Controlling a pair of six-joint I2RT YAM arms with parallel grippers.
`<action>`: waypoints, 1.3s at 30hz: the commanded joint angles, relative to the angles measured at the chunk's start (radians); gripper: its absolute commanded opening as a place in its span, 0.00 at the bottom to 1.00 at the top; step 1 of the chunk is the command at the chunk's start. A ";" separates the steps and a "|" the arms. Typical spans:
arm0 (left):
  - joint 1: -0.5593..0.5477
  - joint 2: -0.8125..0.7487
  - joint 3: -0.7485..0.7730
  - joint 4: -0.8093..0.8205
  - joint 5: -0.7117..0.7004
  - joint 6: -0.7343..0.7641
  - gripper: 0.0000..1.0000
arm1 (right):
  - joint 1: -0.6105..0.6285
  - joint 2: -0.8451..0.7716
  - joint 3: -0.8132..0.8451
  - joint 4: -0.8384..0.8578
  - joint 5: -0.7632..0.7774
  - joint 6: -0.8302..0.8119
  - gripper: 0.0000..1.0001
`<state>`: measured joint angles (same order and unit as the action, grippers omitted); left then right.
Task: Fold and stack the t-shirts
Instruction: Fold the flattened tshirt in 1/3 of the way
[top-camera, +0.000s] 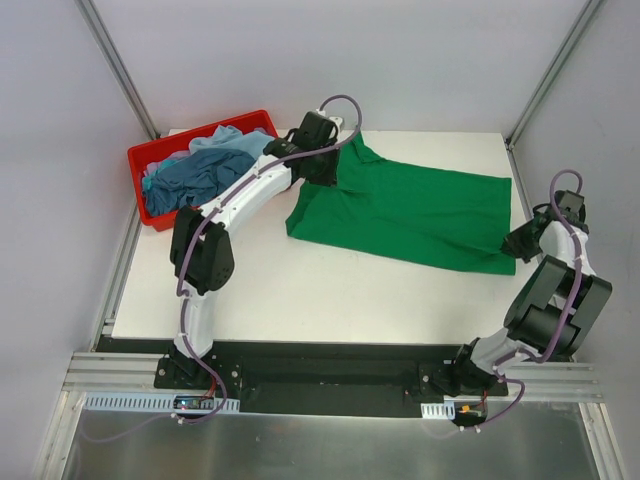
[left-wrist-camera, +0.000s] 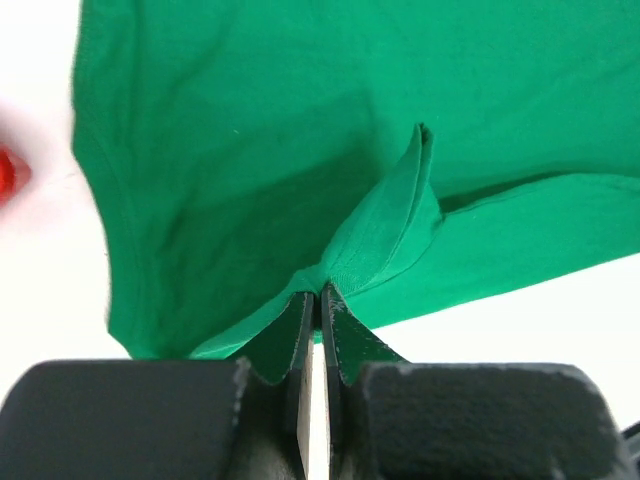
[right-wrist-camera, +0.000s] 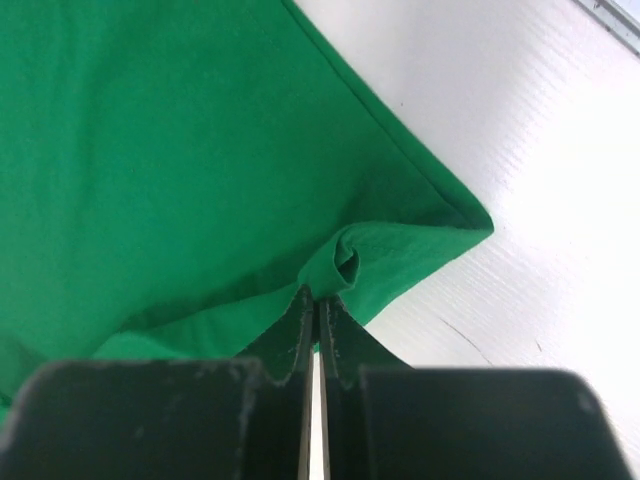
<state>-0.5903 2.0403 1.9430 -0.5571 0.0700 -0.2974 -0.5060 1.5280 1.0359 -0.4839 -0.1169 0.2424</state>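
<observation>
Your stock: one bright green t-shirt (top-camera: 420, 210), spread out on the counter (top-camera: 300, 290); one dark teal-blue t-shirt (top-camera: 195, 178) and one pale blue t-shirt (top-camera: 232, 140), crumpled together in the red bin (top-camera: 138, 168).

Left gripper (left-wrist-camera: 318, 297) clamped shut; right gripper (right-wrist-camera: 318, 300) likewise

Two YAM arms of one build: the left arm (top-camera: 245, 195) and the right arm (top-camera: 556, 243) both wear smooth white shells on their long links, with chunky matt-black housings at every joint. A lilac cable (top-camera: 345, 100) runs in the open along each arm, with a loose loop near the wrist. Each black base (top-camera: 180, 368) sits on a dark plate (top-camera: 330, 385), a small circuit board (top-camera: 190, 403) with orange-tipped wiring beside it. From the wrist cameras, the jaws are flat black blades with scuffed, pale-speckled edges, rising from blocky black carriers.
</observation>
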 joint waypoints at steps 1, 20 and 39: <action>0.041 0.027 0.056 0.046 0.008 0.047 0.00 | 0.004 0.037 0.065 -0.018 0.031 0.014 0.00; 0.098 0.167 0.057 0.341 0.042 0.064 0.27 | 0.052 0.184 0.217 -0.001 0.089 -0.012 0.39; 0.057 -0.013 -0.205 0.238 0.183 -0.060 0.99 | 0.260 0.001 0.050 -0.015 0.052 -0.164 0.96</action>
<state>-0.5251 2.0335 1.7836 -0.3115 0.2138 -0.3103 -0.2939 1.4548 1.0760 -0.5232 0.0059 0.1394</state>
